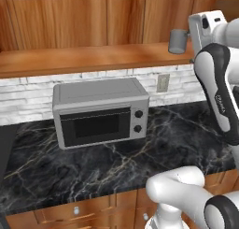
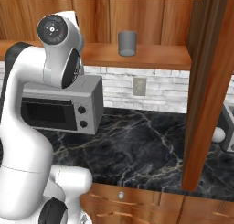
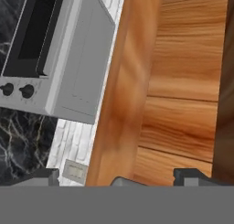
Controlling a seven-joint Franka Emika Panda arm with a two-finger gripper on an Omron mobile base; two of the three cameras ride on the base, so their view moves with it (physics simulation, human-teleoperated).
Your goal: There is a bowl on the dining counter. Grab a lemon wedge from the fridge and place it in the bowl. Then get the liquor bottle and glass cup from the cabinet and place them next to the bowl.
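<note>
- The hand (image 3: 116, 175) stands wide open and holds nothing; in the hand view its two dark finger tips (image 3: 45, 175) rise at the bottom edge with a broad gap between them.
- The hand is raised to the level of the cabinet (image 2: 151, 17), and its camera is rolled, so the plank shelf (image 3: 121, 90) runs up and down in that view.
- The glass cup (image 2: 127, 43) stands upright on the shelf, its long axis vertical. In the left base view the glass cup (image 1: 177, 41) is just beside the white wrist, on its left side.
- My judgement: the coming move depends on this relation, so the hand must turn toward the cup and come at it from the side.
- Below, the microwave (image 1: 100, 112) sits on the tabletop (image 1: 177, 134), well apart from the cup.
- I cannot see the liquor bottle, so I cannot tell its place.
</note>
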